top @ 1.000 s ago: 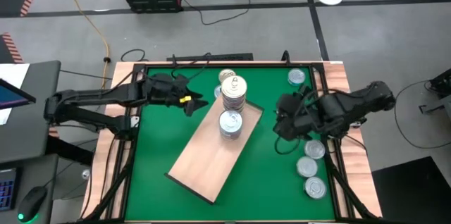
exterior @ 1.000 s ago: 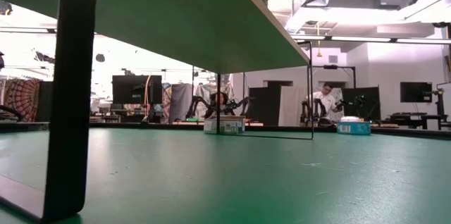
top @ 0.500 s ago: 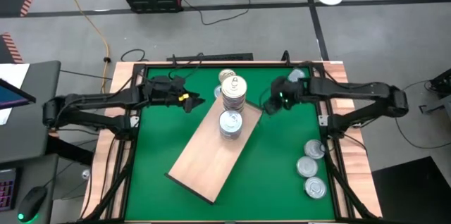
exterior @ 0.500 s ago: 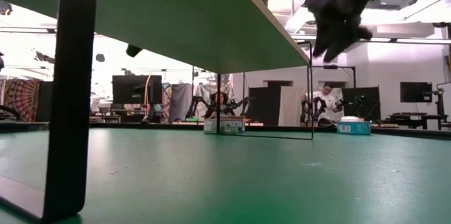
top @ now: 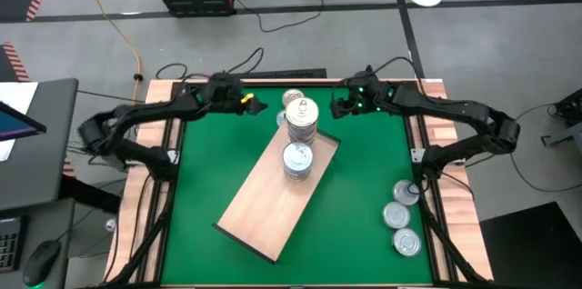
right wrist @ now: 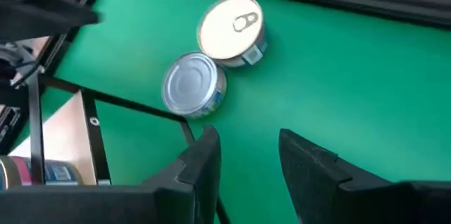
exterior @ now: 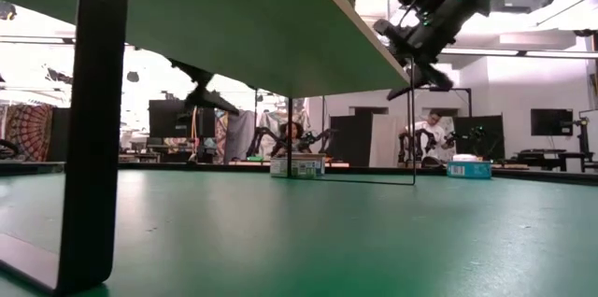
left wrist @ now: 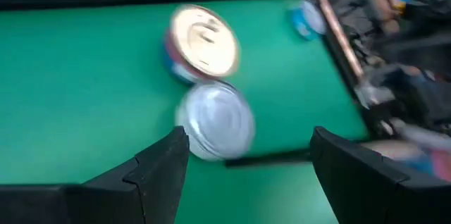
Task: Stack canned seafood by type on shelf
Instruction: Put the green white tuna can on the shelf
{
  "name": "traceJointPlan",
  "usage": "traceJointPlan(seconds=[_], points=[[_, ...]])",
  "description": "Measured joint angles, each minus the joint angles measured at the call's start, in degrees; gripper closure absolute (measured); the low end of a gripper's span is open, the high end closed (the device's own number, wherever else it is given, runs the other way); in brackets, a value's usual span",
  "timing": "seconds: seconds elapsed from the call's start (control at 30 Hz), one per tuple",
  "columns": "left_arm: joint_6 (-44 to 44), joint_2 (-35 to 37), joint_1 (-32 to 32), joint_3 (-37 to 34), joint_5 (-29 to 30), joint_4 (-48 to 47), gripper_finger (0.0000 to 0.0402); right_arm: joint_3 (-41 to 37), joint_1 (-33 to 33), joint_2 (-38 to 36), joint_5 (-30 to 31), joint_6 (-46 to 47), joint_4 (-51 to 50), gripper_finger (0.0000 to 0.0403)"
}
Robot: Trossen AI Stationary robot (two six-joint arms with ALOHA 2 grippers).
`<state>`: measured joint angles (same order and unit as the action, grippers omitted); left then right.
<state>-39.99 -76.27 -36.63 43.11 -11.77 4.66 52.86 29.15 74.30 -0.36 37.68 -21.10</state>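
Observation:
The tan wooden shelf (top: 273,198) stands on black legs and runs slantwise across the green table. Two stacks of tins rest on its far end, one gold-lidded (top: 302,114) and one silver-lidded (top: 297,157). A gold tin (right wrist: 232,25) and a silver tin (right wrist: 192,83) sit on the table beside that end. My left gripper (top: 247,103) hovers open to their left, and my right gripper (top: 344,107) hovers open to their right. Both wrist views show the pair of tins ahead of the open fingers (left wrist: 246,175) (right wrist: 250,164). Neither gripper holds a tin.
Three more silver tins (top: 400,216) lie in a row along the table's right edge. A bluish tin (left wrist: 304,20) sits near the far right corner. The shelf's black legs (exterior: 93,120) stand on the green table (top: 364,198). People and monitors show in the room beyond.
My right arm has swung from the row of tins at the table's right edge down and toward the far edge, ending beside the shelf's far end. My left gripper has moved toward the far edge. The tins have stayed where they were.

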Motion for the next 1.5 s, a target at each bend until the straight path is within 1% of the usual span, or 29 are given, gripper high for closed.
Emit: traceJointPlan(seconds=[0.17, 0.33, 0.43, 0.57, 0.67, 0.83, 0.9, 0.97, 1.1, 1.17, 1.23, 1.5], points=[[-0.15, -12.44, -2.46, 6.98, -3.04, -0.51, 0.012, 0.0, 0.3, 2.46, -3.95, -4.78, 1.85, 0.0235], [0.17, -22.44, -3.12, 16.97, -6.27, -5.36, 0.012, 0.0, 0.94, 2.09, -6.34, -7.93, -0.97, 0.0235], [2.11, -25.9, -2.74, 22.63, -5.19, -10.05, 0.012, 0.0, 1.8, 0.84, -7.29, -9.81, -1.82, 0.0235], [3.77, -28.67, -2.2, 27.61, 0.04, -17.64, 0.012, 0.0, 2.57, -1.04, -8.54, -10.76, -1.81, 0.0235], [3.48, -29.75, -2.03, 28.09, 2.25, -18.44, 0.012, 0.0, 2.57, -2.04, -8.59, -10.94, -1.07, 0.0235], [1.8, -29.84, -1.43, 27.93, 2.21, -17.96, 0.012, 0.0, 2.88, -2.19, -8.61, -11.4, -0.43, 0.0235], [2.74, -29.24, -0.69, 27.88, 2.27, -19.09, 0.0121, 0.0, 2.88, -2.2, -8.61, -12.36, -0.82, 0.0235], [4.39, -27.75, 0.69, 27.82, 3.72, -21.56, 0.0125, 0.0, 2.89, -2.2, -8.61, -12.7, -1.24, 0.0235], [8.76, -26.24, 3.51, 27.88, 5.97, -26.89, 0.0151, 0.0, 2.88, -2.2, -8.63, -12.7, -1.59, 0.0235], [10.15, -26.67, 4.08, 27.84, 5.81, -28.37, 0.0165, 0.0, 2.85, -2.2, -8.68, -12.71, -1.44, 0.0235], [9.94, -27.37, 3.93, 27.66, 4.98, -27.84, 0.0179, 0.0, 2.77, -2.2, -8.68, -12.7, -1.33, 0.0235], [3.16, -27.76, 2.33, 19.78, -0.56, -19.22, 0.0215, 0.0, 1.87, -2.2, -9.21, -10.79, -0.85, 0.0235]])
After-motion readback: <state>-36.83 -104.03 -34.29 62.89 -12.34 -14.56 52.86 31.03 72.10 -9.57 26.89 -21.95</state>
